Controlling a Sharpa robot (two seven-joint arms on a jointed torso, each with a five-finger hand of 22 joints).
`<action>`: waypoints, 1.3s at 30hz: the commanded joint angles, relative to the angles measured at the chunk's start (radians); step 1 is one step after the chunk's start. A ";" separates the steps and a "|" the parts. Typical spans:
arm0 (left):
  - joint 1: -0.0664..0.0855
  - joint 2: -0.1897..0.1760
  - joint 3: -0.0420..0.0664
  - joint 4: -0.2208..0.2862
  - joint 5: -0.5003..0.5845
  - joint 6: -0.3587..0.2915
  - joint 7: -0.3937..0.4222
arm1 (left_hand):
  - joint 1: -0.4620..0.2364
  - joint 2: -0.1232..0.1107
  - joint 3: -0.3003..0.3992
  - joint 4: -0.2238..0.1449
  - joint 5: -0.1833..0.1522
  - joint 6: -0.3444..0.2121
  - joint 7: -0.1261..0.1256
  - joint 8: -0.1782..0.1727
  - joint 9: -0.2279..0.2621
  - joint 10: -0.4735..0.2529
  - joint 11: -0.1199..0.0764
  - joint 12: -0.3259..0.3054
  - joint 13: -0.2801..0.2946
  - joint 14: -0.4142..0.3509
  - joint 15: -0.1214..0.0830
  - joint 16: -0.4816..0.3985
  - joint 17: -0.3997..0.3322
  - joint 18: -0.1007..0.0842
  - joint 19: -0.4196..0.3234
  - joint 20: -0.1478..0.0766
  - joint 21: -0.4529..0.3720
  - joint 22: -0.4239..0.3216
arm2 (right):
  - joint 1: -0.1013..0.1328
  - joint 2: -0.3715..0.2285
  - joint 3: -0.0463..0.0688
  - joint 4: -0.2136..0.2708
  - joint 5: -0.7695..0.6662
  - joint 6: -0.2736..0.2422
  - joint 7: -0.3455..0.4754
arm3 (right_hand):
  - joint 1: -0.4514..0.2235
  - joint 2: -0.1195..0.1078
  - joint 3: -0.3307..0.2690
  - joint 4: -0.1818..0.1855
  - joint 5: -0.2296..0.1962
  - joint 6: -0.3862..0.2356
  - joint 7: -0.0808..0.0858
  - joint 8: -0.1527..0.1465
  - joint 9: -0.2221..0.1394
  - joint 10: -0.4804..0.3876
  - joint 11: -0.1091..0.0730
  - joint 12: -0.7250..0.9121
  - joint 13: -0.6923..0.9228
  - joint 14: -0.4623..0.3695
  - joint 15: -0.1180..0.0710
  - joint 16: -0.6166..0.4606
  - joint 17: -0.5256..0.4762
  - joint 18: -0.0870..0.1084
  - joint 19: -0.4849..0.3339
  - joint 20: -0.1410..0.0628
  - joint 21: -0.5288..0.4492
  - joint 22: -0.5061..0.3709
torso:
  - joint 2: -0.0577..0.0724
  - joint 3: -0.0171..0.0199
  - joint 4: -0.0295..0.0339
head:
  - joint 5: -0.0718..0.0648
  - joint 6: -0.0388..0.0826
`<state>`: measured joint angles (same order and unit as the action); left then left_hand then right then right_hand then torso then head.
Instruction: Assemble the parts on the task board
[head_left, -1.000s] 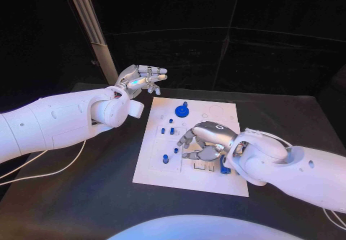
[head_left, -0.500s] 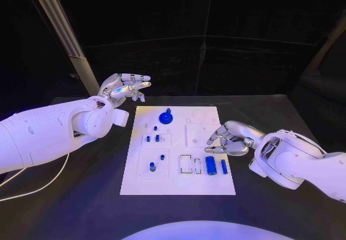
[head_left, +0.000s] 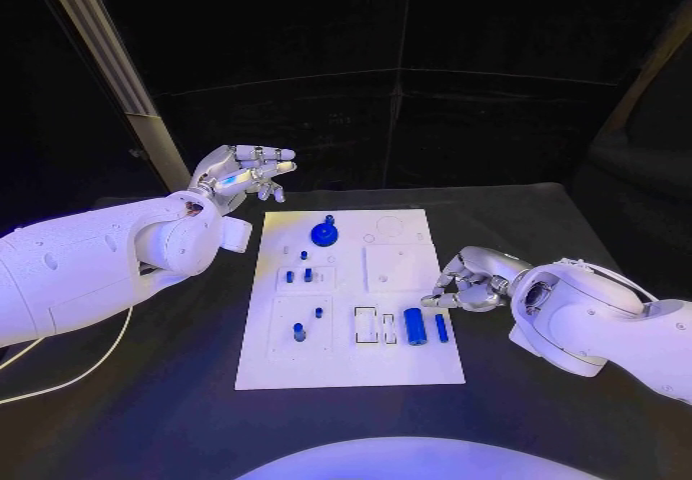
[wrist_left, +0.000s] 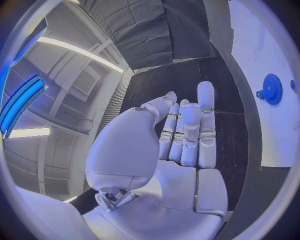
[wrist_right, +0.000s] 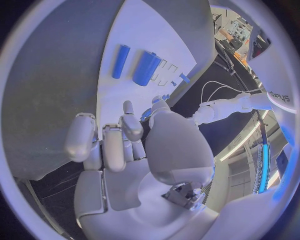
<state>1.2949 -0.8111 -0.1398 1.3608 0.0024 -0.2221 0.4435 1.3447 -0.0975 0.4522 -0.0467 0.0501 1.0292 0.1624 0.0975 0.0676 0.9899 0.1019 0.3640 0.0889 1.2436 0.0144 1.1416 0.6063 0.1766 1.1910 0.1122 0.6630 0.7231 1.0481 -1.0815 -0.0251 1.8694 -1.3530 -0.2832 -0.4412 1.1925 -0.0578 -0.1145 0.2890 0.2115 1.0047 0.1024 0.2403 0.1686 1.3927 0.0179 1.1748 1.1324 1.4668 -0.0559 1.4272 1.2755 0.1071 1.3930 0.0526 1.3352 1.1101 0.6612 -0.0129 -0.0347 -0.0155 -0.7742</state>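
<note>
The white board (head_left: 351, 372) sat in the middle of the black counter (head_left: 173, 420); small blue parts (head_left: 415, 326) lay on it, a blue gear (head_left: 325, 233) near its far end; the left hand (head_left: 242, 170) hung above the far-left corner, fingers (wrist_left: 187, 125) straight and empty; the right hand (head_left: 469, 283) was just off the right edge, fingers (wrist_right: 106, 145) curled around nothing.

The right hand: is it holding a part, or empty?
Empty. The right hand hovers at the task board's edge, fingers curled around nothing.
</note>
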 joint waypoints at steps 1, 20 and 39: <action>0.001 -0.001 0.000 0.004 0.002 0.016 0.001 | -0.005 0.000 -0.004 0.001 0.004 -0.005 0.000 0.002 0.000 -0.006 0.000 0.007 -0.001 -0.007 0.002 -0.001 -0.001 0.006 -0.003 0.003 -0.007 -0.001 | -0.003 0.014 0.000 0.000 -0.061 0.065 -0.063 | -0.002 0.010 -0.016 0.000 0.004 -0.003 -0.004 0.009 0.008 0.019 -0.001 0.048 0.056 0.062 0.000 0.017 0.031 -0.021 0.010 0.001 0.009 0.011 | 0.001 -0.0011 -0.0004 | -0.002 -0.002; 0.001 -0.004 0.000 0.007 0.002 0.018 0.000 | -0.005 0.000 -0.004 0.001 0.004 -0.005 0.000 0.002 0.000 -0.006 0.000 0.007 -0.001 -0.007 0.002 -0.001 -0.001 0.006 -0.003 0.003 -0.007 -0.001 | -0.052 0.081 0.000 -0.027 -0.100 0.124 -0.073 | -0.014 0.025 -0.060 0.002 0.008 -0.011 -0.005 0.025 0.034 0.051 -0.002 0.137 0.162 0.070 0.001 0.053 0.097 -0.023 0.013 0.000 0.019 0.028 | 0.001 -0.0016 0.0015 | 0.006 -0.017; 0.001 -0.006 0.000 0.007 0.002 0.021 -0.001 | -0.005 0.000 -0.004 0.001 0.004 -0.005 0.000 0.002 0.000 -0.006 0.000 0.007 -0.001 -0.007 0.002 -0.001 -0.001 0.006 -0.003 0.003 -0.007 -0.001 | -0.070 0.122 0.000 -0.061 -0.173 0.131 -0.096 | 0.104 0.067 -0.049 -0.041 0.167 -0.013 -0.006 0.046 0.066 0.056 -0.004 0.161 0.201 0.074 0.000 0.073 0.137 -0.025 0.013 0.000 0.028 0.040 | 0.001 -0.0019 0.0002 | 0.013 -0.019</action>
<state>1.2947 -0.8158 -0.1402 1.3660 0.0024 -0.2144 0.4398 1.3447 -0.0975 0.4526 -0.0471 0.0501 1.0292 0.1624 0.0975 0.0677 0.9899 0.1020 0.3640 0.0893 1.2437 0.0143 1.1416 0.6065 0.1766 1.1910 0.1122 0.6630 0.7233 0.9867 -0.9580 -0.0172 1.8184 -1.4942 -0.1789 -0.5074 1.2720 -0.0047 -0.1665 0.2564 0.3642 0.9904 0.1051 0.2817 0.2282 1.4422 0.0176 1.3314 1.3081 1.4668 -0.0556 1.4968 1.3080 0.0926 1.4010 0.0517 1.3592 1.1492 0.6623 -0.0151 -0.0337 -0.0031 -0.7934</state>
